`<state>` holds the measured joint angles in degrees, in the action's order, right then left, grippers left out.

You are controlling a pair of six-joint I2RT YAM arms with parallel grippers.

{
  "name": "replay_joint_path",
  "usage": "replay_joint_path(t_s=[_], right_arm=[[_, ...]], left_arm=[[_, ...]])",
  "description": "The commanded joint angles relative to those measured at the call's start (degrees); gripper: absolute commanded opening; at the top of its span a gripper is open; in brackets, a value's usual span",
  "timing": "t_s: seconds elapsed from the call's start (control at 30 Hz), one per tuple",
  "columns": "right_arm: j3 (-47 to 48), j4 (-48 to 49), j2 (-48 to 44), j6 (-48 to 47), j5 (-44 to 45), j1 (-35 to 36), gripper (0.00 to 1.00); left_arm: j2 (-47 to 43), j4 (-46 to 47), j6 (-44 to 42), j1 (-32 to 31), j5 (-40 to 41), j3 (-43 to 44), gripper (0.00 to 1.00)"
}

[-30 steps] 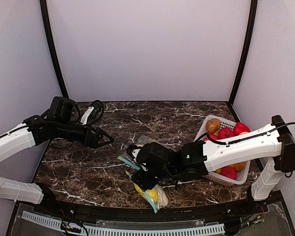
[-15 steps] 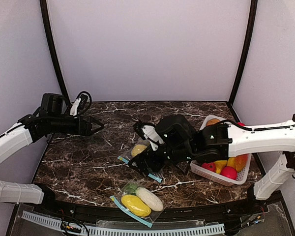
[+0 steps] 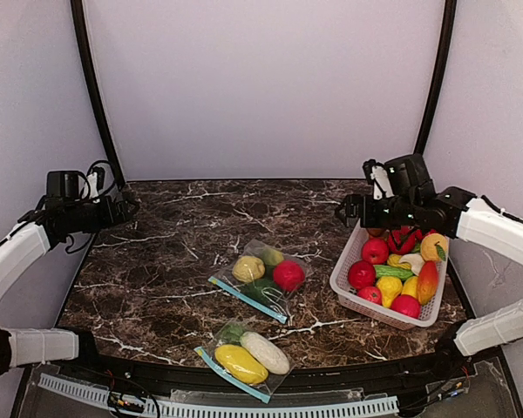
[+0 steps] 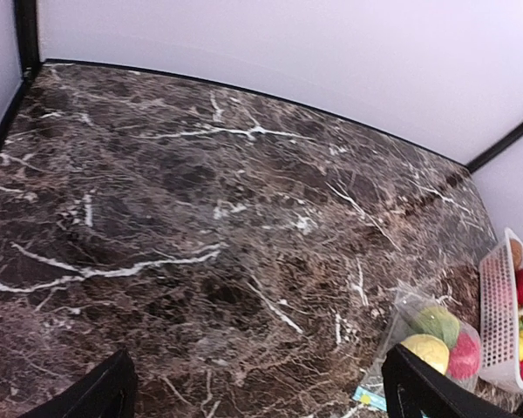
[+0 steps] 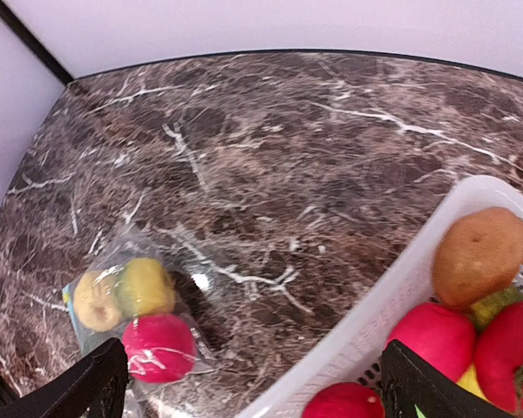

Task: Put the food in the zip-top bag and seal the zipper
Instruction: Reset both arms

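Two clear zip-top bags lie on the marble table. The middle bag (image 3: 263, 275) (image 5: 131, 313) (image 4: 436, 335) holds a yellow, a green and a red fruit, with its blue zipper strip (image 3: 247, 299) toward the front. The front bag (image 3: 246, 355) holds a yellow lemon-like piece, a white piece and something green. More food (image 3: 390, 270) fills the white basket (image 3: 344, 270). My left gripper (image 3: 126, 209) (image 4: 261, 402) hangs open at the far left. Over the basket's far corner my right gripper (image 3: 344, 212) (image 5: 257, 394) is open too. Both grippers are empty.
The basket (image 5: 401, 296) (image 4: 497, 322) stands at the right edge, with a brown potato (image 5: 479, 252) at its far corner and red apples (image 5: 431, 340) at its near corner. Purple walls with black corner posts close the table on three sides. A cable loops above the left wrist (image 3: 96, 174).
My right arm has drawn back from the table's middle to the right, above the basket, uncovering the middle bag. The left arm has pulled further left. The front bag lies where it was released.
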<state>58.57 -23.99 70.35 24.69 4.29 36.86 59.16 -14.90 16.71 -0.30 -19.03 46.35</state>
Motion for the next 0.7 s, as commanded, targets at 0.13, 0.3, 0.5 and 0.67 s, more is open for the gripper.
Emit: replay_joint_path(t_s=[0.13, 0.3, 0.5, 0.67], right_arm=[[-8.5, 1.3, -12.4, -4.2, 0.4, -15.3, 0.99], [-17.1, 10.9, -21.3, -9.8, 5.7, -18.7, 0.99], [-20.8, 13.8, -25.2, -11.4, 6.0, -19.6, 0.99], [-22.3, 14.2, -26.3, -12.3, 6.7, -19.6, 0.99]], left_arm=[[-4.3, -6.9, -8.0, 3.2, 12.1, 5.1, 0.99], [-10.6, -3.3, -9.6, 3.2, 15.1, 0.9, 0.99], [-14.2, -2.4, -10.8, 3.2, 16.1, -1.2, 0.99], [-14.4, -2.7, -11.0, 3.2, 17.0, -1.2, 0.99]])
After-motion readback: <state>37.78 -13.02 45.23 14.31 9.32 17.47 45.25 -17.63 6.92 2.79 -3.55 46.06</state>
